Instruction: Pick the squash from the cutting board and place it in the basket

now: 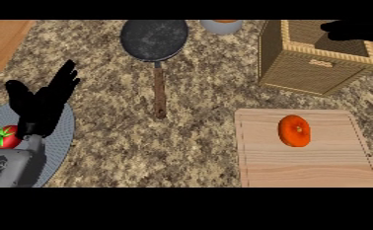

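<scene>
An orange, round squash (pixel 294 130) lies on the light wooden cutting board (pixel 320 167) at the lower right. Beyond the board stands the wicker basket (pixel 310 68), open at the top. My right hand (pixel 351 29) shows as a dark shape over the basket's opening at the view's right edge, well apart from the squash; its grip is not readable. My left hand (pixel 42 103) rests open at the left with its fingers up, above a plate, holding nothing.
A black frying pan (pixel 154 38) sits at the top middle, its wooden handle (pixel 159 93) pointing toward me. A grey bowl (pixel 221 25) stands to the right of it. At the lower left, a pale blue plate (pixel 64 137) carries a tomato (pixel 7 136).
</scene>
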Action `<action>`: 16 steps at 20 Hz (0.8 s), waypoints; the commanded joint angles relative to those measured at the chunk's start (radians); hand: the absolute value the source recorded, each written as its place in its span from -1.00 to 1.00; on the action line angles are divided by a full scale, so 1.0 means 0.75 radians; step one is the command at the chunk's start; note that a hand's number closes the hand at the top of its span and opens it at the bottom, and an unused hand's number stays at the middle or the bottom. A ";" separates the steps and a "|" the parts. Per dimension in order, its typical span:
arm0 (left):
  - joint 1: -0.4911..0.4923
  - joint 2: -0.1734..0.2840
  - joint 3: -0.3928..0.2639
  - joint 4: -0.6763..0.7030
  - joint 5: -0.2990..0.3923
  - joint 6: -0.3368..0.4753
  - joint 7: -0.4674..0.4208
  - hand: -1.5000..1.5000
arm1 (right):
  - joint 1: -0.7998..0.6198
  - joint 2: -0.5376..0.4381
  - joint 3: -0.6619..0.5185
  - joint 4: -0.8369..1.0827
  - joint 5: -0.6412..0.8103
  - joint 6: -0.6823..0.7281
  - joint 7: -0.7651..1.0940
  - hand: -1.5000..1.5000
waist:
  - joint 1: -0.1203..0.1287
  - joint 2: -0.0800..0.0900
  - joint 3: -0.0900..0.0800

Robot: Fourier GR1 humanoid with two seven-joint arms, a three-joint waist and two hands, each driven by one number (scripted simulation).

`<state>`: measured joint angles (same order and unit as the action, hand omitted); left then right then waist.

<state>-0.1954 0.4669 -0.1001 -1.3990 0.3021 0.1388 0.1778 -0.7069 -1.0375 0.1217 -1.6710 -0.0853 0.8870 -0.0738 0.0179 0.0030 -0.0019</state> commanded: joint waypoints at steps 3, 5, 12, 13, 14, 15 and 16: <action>-0.042 0.005 0.035 0.030 -0.008 -0.037 0.010 0.00 | -0.076 -0.072 -0.034 0.258 0.110 0.254 -0.270 -1.00 | 0.005 0.005 0.003; -0.040 -0.026 0.023 0.050 -0.030 -0.016 -0.013 0.00 | -0.020 -0.093 -0.052 0.274 0.057 0.271 -0.331 -1.00 | -0.007 0.004 0.003; 0.007 -0.016 0.048 -0.008 -0.037 -0.016 0.000 0.00 | 0.200 -0.031 -0.098 0.296 0.077 0.086 -0.488 -1.00 | -0.018 -0.001 0.006; -0.055 -0.025 0.058 0.043 -0.028 -0.012 0.038 0.00 | 0.140 -0.005 -0.072 0.364 0.100 0.086 -0.507 -1.00 | -0.005 0.006 0.005; -0.051 -0.059 0.039 0.076 -0.035 -0.026 -0.015 0.00 | 0.220 -0.025 -0.074 0.326 0.140 0.066 -0.601 -1.00 | -0.023 0.006 0.006; -0.016 -0.020 0.065 0.048 -0.018 -0.059 -0.008 0.00 | 0.250 0.000 -0.050 0.300 0.159 0.031 -0.580 -1.00 | -0.017 0.001 0.005; 0.038 -0.035 0.042 -0.006 -0.043 -0.033 -0.022 0.00 | 0.279 -0.027 -0.062 0.326 0.169 0.032 -0.653 -1.00 | -0.010 0.000 0.006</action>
<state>-0.2002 0.4426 -0.0668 -1.3757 0.2802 0.1164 0.1702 -0.5666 -1.0651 0.0747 -1.4622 -0.0117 0.8400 -0.3479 0.0083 0.0047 0.0020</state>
